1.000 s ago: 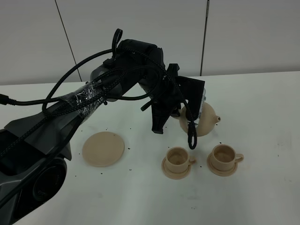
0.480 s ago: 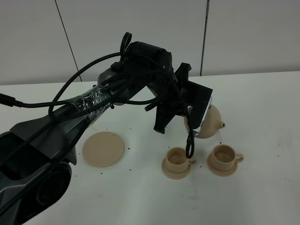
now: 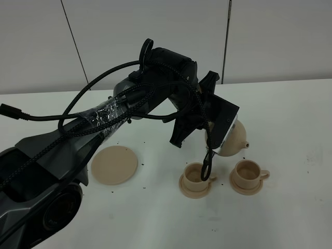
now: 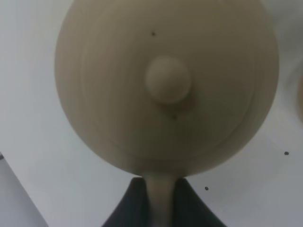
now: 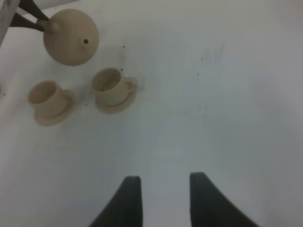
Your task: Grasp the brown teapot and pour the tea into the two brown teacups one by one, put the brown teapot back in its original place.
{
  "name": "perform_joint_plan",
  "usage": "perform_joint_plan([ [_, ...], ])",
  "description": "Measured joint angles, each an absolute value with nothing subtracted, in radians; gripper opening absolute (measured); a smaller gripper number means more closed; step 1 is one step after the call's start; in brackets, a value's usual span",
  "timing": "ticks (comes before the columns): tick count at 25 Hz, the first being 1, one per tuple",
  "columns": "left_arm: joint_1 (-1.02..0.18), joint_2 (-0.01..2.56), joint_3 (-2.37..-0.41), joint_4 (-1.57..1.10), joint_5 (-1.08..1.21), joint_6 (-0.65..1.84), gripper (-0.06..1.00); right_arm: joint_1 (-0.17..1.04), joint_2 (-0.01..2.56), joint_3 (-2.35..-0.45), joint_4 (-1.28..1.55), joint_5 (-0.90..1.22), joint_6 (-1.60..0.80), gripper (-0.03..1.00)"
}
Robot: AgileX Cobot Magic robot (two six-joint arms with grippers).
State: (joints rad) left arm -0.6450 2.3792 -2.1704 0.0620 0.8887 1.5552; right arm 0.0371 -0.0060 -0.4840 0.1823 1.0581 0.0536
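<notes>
My left pincer (image 4: pixel 161 215) clamps the brown teapot (image 3: pixel 234 139) by its handle (image 4: pixel 161 189), tipping it spout-down above the right-hand teacup (image 3: pixel 248 174) to pour; my right pincer (image 5: pixel 161 198) hangs open, well clear.

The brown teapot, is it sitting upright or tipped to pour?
Tipped. The brown teapot hangs clear of the table in the left hand, spout slanting down toward the teacup on the right; no stream shows.

Ext cam high, wrists apparently share teapot (image 4: pixel 165 85)
</notes>
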Motion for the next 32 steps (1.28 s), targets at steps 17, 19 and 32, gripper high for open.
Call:
perform_joint_plan([
  [17, -0.664, 2.388, -2.170, 0.109, 0.881, 1.693, 0.17, 0.037, -0.006, -0.484, 0.182, 1.058, 0.054, 0.24],
  [19, -0.664, 2.399, -2.170, 0.111, 0.878, 1.697, 0.17, 0.037, -0.006, -0.484, 0.182, 1.058, 0.054, 0.24],
  [32, -0.672, 2.409, -2.170, 0.133, 0.826, 1.720, 0.17, 0.037, -0.006, -0.484, 0.182, 1.058, 0.054, 0.24],
])
